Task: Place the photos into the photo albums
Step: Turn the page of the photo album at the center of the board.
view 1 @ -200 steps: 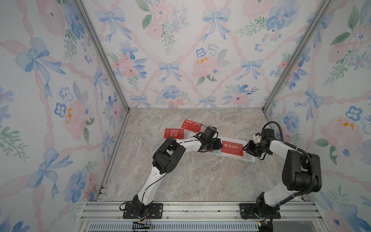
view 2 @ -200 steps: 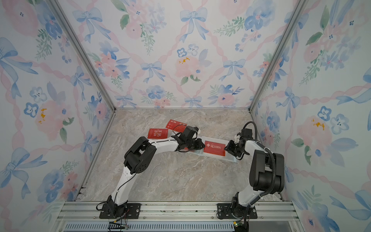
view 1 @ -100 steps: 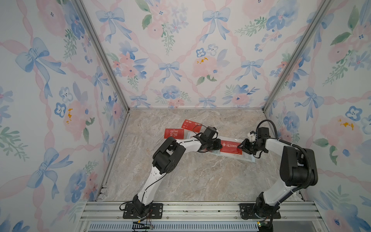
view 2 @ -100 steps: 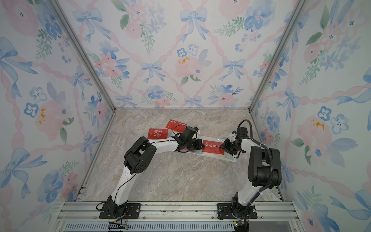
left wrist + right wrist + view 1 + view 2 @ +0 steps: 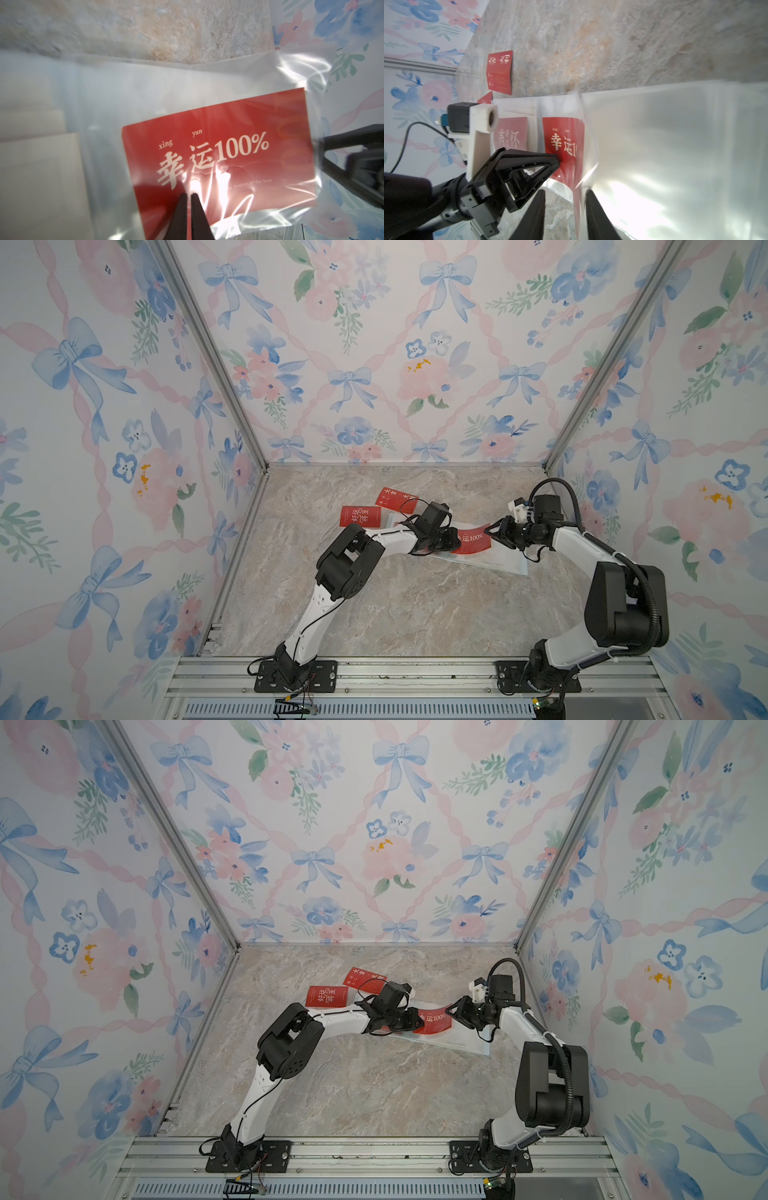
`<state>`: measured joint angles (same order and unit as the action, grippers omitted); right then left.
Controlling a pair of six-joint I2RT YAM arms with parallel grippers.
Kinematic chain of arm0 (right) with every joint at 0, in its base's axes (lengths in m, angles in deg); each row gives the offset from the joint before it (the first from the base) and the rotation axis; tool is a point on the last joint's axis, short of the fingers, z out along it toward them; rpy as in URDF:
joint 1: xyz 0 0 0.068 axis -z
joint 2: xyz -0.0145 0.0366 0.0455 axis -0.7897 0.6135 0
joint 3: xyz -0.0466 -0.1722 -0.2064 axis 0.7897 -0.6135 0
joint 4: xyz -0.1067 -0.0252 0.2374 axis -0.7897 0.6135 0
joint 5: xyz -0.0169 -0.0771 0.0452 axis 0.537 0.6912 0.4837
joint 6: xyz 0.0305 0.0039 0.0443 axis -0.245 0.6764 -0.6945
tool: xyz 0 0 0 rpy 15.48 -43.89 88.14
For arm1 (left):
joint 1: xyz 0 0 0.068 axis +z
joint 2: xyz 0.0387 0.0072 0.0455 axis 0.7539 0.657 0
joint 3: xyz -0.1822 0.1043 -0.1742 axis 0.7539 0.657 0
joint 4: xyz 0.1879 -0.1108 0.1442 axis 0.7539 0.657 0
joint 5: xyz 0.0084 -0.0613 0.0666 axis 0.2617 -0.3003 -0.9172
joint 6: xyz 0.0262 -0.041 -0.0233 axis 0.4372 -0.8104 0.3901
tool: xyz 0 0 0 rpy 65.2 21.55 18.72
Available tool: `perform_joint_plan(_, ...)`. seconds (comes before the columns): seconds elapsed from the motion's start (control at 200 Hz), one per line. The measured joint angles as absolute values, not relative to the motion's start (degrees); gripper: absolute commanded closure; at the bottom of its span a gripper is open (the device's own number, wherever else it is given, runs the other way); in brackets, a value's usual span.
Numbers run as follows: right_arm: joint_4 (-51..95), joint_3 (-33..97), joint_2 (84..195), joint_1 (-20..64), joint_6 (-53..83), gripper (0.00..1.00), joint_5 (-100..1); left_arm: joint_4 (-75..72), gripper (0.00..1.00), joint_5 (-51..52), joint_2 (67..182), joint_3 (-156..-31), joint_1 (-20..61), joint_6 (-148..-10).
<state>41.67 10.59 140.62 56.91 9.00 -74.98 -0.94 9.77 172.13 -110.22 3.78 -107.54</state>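
Left wrist view: red photo [image 5: 228,158] between closed left end effector [image 5: 188,197] tips

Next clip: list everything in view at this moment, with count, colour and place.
table: one, beige marble.
walls: three, floral wallpaper.
photo album: one, clear sleeves with a pale-blue edge, open between the arms.
loose photos: two, red with white characters, flat on the table by the photo album's far left corner.
100% photo: one, red, under the album's clear film.
sleeved photo: one, red, neighbouring pocket.
whitish cards: at least two, cream, under the film too.
left end effector: one, black, shut, tips on the 100% photo.
right end effector: one, black, open, lifted film between its fingers.
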Motion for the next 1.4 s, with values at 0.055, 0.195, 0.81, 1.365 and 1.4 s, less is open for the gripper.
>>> perform_joint_plan(0.055,40.8,10.6,140.6,56.9,8.2,0.66,-76.7,-0.9,0.90,9.8,172.1,-110.2,3.8,-107.5)
perform_joint_plan(0.195,40.1,10.6,141.0,56.9,7.8,0.66,-78.0,-0.9,0.90,9.8,172.1,-110.2,3.8,-107.5)
perform_joint_plan(0.81,40.8,8.4,147.2,57.2,11.3,0.96,-72.0,-0.9,0.88,10.2,172.1,-110.2,3.7,-107.5)
perform_joint_plan(1.365,54.9,21.5,138.8,46.5,13.5,0.95,-63.4,0.8,0.73,10.6,160.0,-106.1,7.8,-107.5)
perform_joint_plan(1.4,55.9,22.9,139.0,45.1,13.5,0.95,-62.5,0.8,0.72,10.5,158.0,-104.9,8.6,-107.6)
